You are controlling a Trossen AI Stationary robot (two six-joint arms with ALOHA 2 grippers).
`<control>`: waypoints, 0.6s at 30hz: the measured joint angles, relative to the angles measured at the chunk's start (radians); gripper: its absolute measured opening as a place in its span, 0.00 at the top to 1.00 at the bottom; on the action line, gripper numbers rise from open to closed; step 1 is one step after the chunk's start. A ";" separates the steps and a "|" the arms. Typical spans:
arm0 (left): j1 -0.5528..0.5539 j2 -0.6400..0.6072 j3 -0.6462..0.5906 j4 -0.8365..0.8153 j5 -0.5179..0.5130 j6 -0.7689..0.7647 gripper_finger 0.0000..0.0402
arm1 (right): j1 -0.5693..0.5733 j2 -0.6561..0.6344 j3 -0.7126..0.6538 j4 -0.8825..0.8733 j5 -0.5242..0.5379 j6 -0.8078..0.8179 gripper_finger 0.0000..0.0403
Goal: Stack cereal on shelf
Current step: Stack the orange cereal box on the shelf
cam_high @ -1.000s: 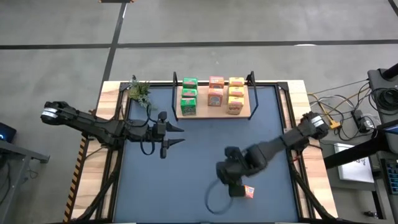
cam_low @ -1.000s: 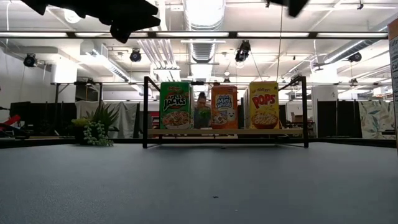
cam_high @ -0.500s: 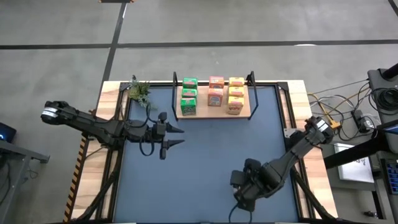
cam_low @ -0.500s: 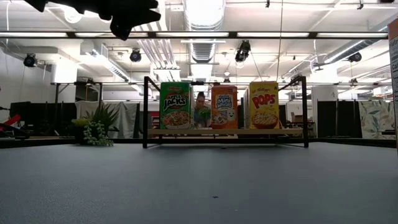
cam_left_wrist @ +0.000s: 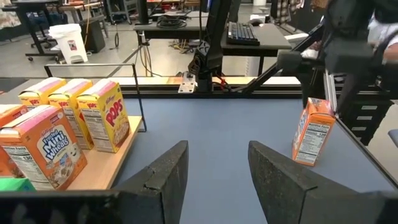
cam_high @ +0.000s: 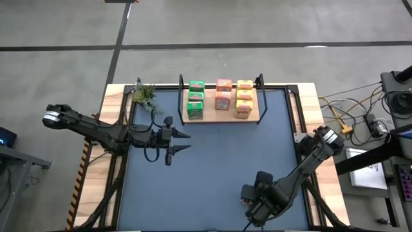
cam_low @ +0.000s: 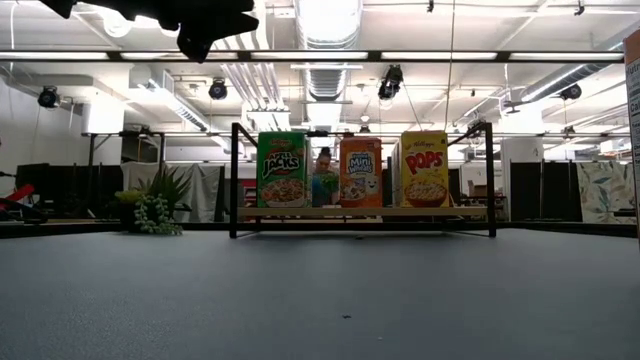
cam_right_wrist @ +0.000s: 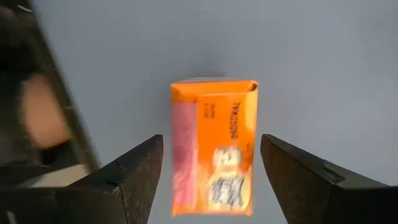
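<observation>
High view: the shelf (cam_high: 221, 111), a light-wood board with thin black posts, stands at the far edge of the blue mat (cam_high: 212, 167) and serves as landmark. On it sit the cereal boxes in three columns: green boxes (cam_high: 195, 102), pink-red boxes (cam_high: 223, 95) and yellow boxes (cam_high: 244, 98). A green plant (cam_high: 144, 94) stands just to the left of the shelf. The left gripper (cam_high: 181, 140) hovers in front of the shelf's left end, fingers apart and holding nothing. The right gripper (cam_high: 255, 211) hangs well in front of the shelf, at the mat's near edge. Right wrist view: its fingers (cam_right_wrist: 138, 177) stand wide apart on either side of one orange cereal box (cam_right_wrist: 213, 146), not touching it. Left wrist view: this box (cam_left_wrist: 313, 131) stands upright on the mat, well apart from the shelf.
</observation>
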 joint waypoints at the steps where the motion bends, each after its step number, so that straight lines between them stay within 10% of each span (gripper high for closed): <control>1: 0.000 0.000 0.000 0.001 0.000 0.000 0.63 | 0.000 0.013 -0.001 -0.006 0.001 -0.012 0.35; 18: 0.000 -0.011 0.000 0.007 0.000 0.017 0.63 | -0.019 0.024 -0.003 0.005 -0.006 -0.058 0.63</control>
